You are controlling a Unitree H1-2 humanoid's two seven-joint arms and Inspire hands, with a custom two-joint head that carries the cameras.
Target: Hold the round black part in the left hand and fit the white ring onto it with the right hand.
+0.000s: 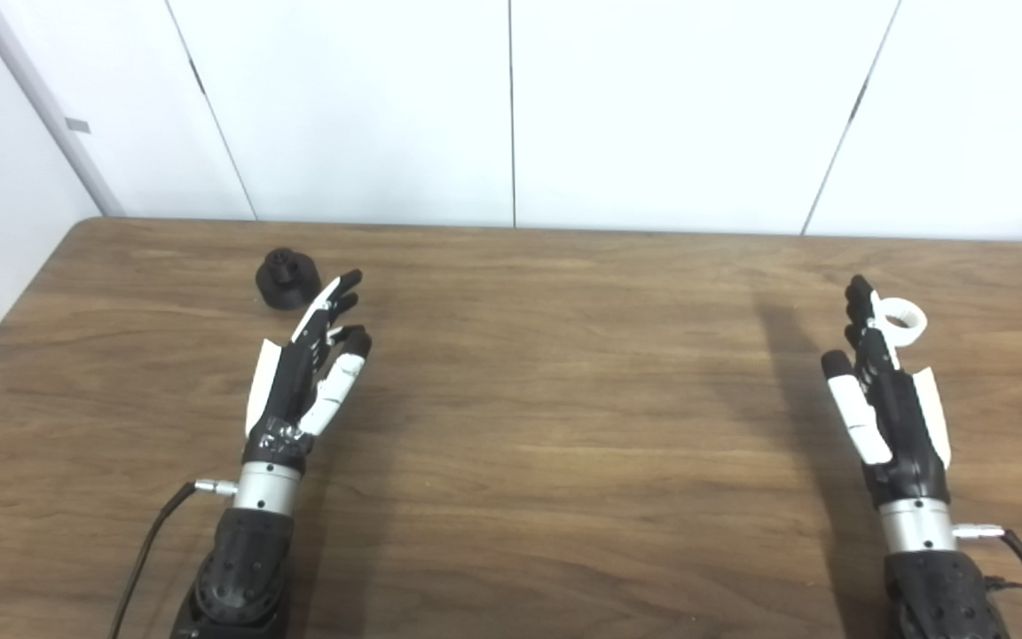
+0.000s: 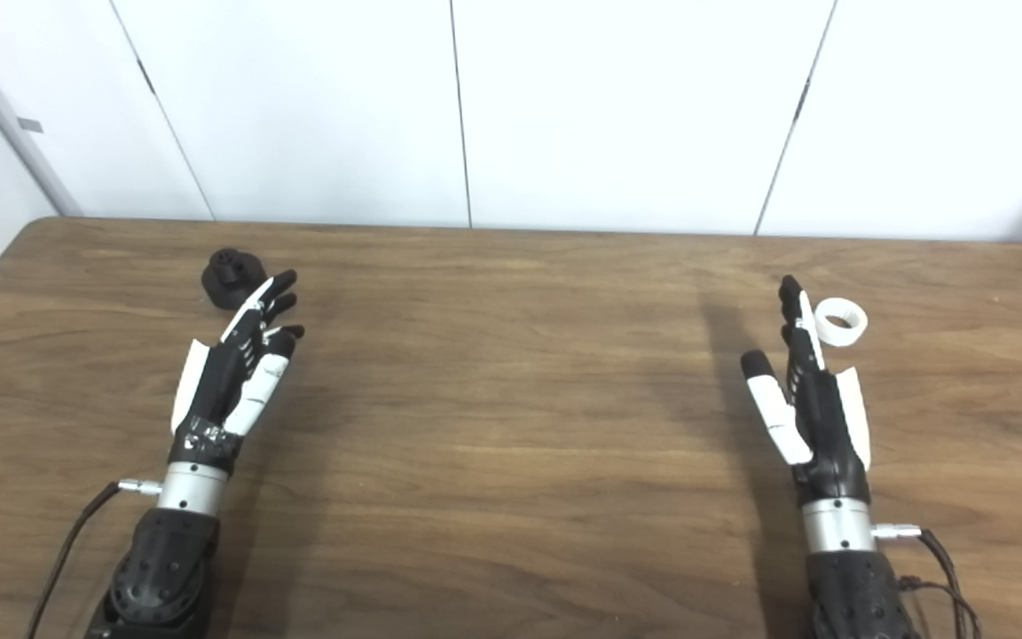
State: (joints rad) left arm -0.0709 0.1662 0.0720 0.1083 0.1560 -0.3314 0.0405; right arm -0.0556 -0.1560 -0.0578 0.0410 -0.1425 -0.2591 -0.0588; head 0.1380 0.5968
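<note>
So far nothing is grasped: the left hand has its fingers loosely spread and empty, their tips just short of the round black part, which stands on the wooden table just beyond them, toward the far edge. The right hand is likewise released, fingers extended and apart, with the white ring lying on the table just beside its fingertips, on the outer side. Judging by this, both pickups and the fitting itself are not yet done.
</note>
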